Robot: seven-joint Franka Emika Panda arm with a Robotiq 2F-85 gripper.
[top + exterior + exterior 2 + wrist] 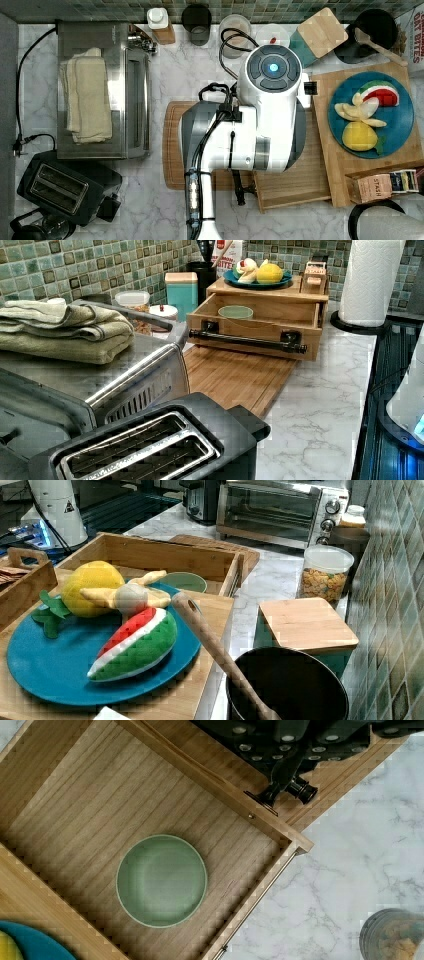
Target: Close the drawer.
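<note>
A white marble counter (320, 405) runs along a wall of small green-grey tiles (90, 265), and it is crowded. At one end sit a black toaster (150, 445) and a steel toaster oven (102, 90) with folded towels (90, 97) on top. Against the tiled wall stand a teal canister with a bamboo lid (305, 625), a clear jar of cereal (325, 575) and a black pot with a wooden spoon (215, 650) leaning in it.

The drawer (260, 322) stands pulled open from its wooden box (260, 290), near the counter's far end in the left view, its front hanging over a flat bamboo cutting board (235, 377). Its long black bar handle (247, 340) runs along the front. On the box top lies a blue plate (60, 665) with plush fruit, a yellow lemon (90, 587) and a watermelon slice (137, 645) among them.

The top view has the white arm (260, 115) covering most of the drawer. The left view shows a green bowl (235, 312) inside it, plus a paper towel roll (370, 280) at the counter's back corner. The wrist view looks straight down into the drawer, 1 green bowl on its bare floor, the dark gripper (300, 740) above the drawer's front, its claw together.
</note>
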